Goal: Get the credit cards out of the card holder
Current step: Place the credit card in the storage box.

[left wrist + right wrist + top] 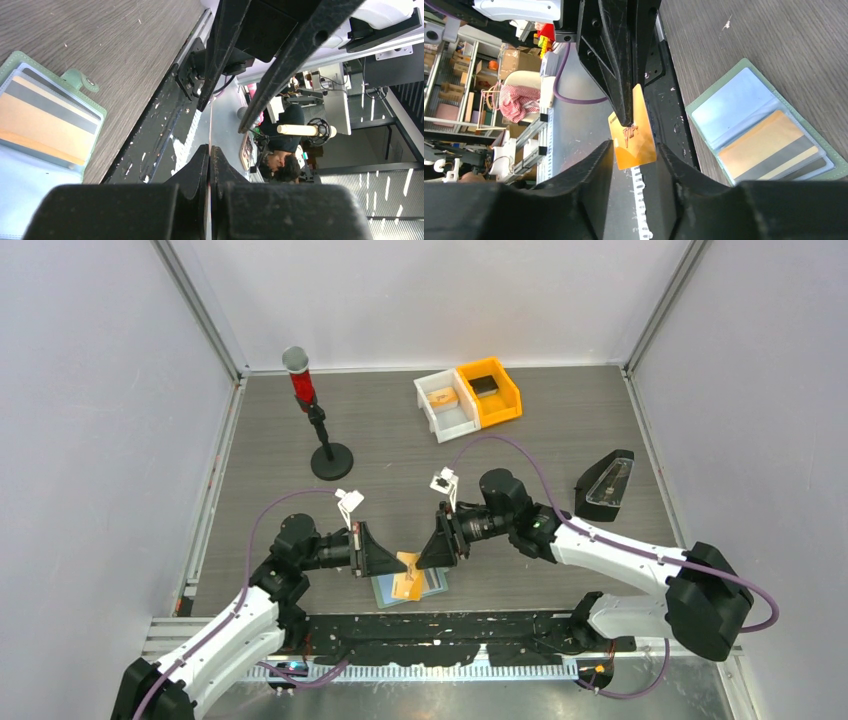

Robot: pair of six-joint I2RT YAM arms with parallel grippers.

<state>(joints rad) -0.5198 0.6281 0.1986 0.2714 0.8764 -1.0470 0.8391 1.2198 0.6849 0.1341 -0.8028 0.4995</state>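
The pale-green card holder (428,585) lies open on the table near the front edge. It also shows in the left wrist view (75,82) and the right wrist view (704,100). A tan-orange card with a grey stripe (769,145) sits in one pocket, and light blue (736,102) shows in the other. My left gripper (397,562) is shut on an orange card (633,135) and holds it above the holder, edge-on in its own view (210,125). My right gripper (635,150) is open, with its fingers on either side of that card's free end.
A red-topped black stand (312,415) stands at the back left. A white bin (445,405) and an orange bin (492,392) holding a black block stand at the back. A black object (606,485) lies at the right. The black mounting plate (440,630) runs along the front.
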